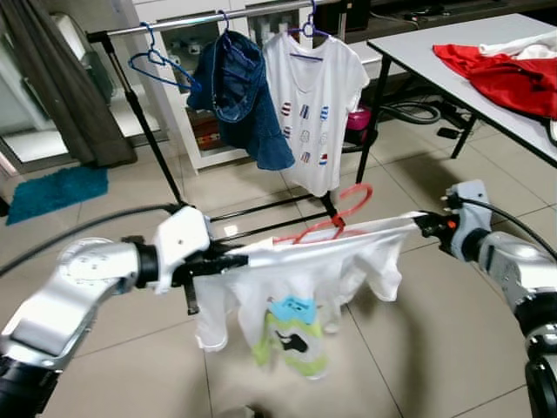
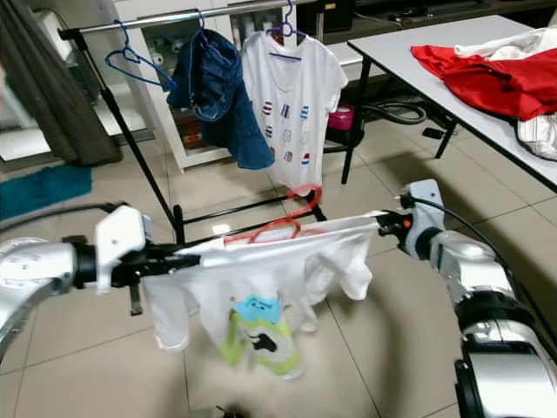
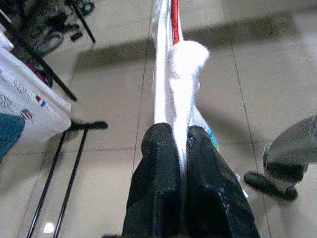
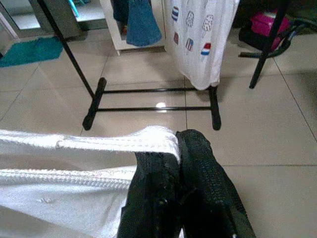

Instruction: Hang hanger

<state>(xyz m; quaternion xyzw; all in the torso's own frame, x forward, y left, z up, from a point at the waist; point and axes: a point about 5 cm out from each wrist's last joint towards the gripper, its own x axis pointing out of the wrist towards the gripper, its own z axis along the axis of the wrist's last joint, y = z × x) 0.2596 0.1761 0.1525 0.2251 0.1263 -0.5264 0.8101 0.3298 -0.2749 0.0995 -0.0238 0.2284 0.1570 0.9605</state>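
A white T-shirt (image 1: 296, 287) with a blue and green print hangs stretched between my two grippers, above the tiled floor. A red hanger (image 1: 335, 218) sits in its neck, hook pointing up toward the rack. My left gripper (image 1: 228, 261) is shut on the shirt's left shoulder, and the cloth (image 3: 181, 89) runs out from between its black fingers (image 3: 158, 163). My right gripper (image 1: 425, 225) is shut on the right shoulder hem (image 4: 148, 141). The clothes rack's bar (image 1: 191, 21) stands beyond, higher than the shirt.
On the rack hang an empty blue hanger (image 1: 157, 63), a denim garment (image 1: 239, 96) and a white printed T-shirt (image 1: 313, 104). A white table (image 1: 452, 78) with red cloth (image 1: 509, 74) stands at the right. The rack's black base (image 4: 153, 99) lies on the floor ahead.
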